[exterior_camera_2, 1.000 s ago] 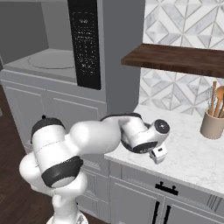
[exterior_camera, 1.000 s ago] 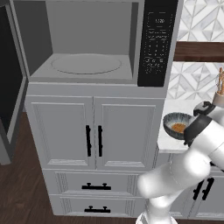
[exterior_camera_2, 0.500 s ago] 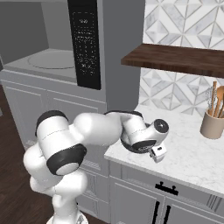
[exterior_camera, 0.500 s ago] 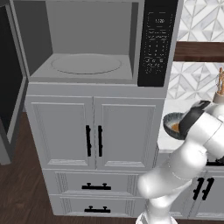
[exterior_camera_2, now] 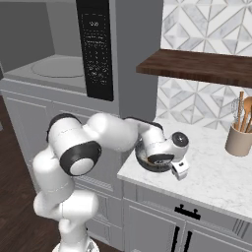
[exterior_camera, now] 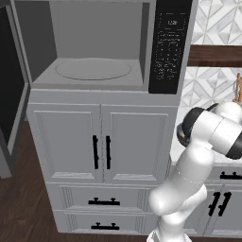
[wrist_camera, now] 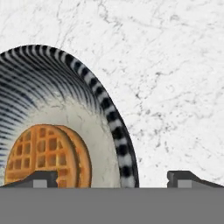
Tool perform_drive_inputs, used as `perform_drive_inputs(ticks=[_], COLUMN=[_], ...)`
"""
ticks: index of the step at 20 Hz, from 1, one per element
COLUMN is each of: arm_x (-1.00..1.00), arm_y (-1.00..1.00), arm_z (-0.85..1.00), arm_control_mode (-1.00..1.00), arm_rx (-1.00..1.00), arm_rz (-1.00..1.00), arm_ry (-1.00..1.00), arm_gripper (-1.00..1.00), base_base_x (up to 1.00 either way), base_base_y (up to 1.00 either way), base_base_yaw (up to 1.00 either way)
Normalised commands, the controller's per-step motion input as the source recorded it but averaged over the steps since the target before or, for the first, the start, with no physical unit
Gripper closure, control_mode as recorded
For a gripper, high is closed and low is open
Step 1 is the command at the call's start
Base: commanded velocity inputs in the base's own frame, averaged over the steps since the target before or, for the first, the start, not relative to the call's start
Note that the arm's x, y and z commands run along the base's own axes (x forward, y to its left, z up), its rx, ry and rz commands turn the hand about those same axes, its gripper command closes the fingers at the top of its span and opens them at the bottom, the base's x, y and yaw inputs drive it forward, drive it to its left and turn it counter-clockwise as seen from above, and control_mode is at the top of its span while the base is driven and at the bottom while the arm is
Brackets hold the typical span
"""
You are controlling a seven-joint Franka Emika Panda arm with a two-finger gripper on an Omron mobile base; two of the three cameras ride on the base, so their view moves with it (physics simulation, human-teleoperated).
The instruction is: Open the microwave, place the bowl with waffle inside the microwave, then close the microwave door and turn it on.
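Note:
The microwave [exterior_camera: 94, 47] stands open, its turntable [exterior_camera: 93, 69] bare and the microwave door [exterior_camera: 10, 94] swung out to the left. On the marble counter sits the bowl [wrist_camera: 65, 100], dark with striped sides, and the waffle [wrist_camera: 43, 153] lies in it. My gripper [wrist_camera: 114, 179] hangs open just above the bowl's right rim, one fingertip [wrist_camera: 41, 178] over the waffle and the other over bare counter. From the right base view the gripper [exterior_camera_2: 165, 165] covers most of the bowl [exterior_camera_2: 143, 160] near the counter's left end.
The black keypad strip [exterior_camera_2: 97, 49] runs down the microwave's right side. A tan utensil pot [exterior_camera_2: 238, 140] stands at the back right of the counter [exterior_camera_2: 211, 172] under a wooden shelf [exterior_camera_2: 197, 66]. Grey cabinet doors [exterior_camera: 101, 142] are below the microwave.
The arm has swung its elbow and forearm across, so it now covers the bowl in the left base view. The hand has stayed over the bowl, jaws still open.

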Motion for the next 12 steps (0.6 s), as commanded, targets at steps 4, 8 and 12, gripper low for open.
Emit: perform_drive_inputs(ticks=[4,8,12], arm_x=[0.06,0.00,0.00], arm_y=[0.07,0.01,0.00], arm_z=[-0.03,0.00,0.00], arm_control_mode=[-1.00,-1.00,-1.00], arm_rx=[-0.03,0.00,0.00], arm_rz=[0.00,0.00,0.00], arm_ry=[0.00,0.00,0.00], arm_gripper=[1.00,1.00,1.00], base_base_x=[0.00,0.00,0.00], base_base_y=[0.00,0.00,0.00], base_base_yaw=[0.00,0.00,0.00])
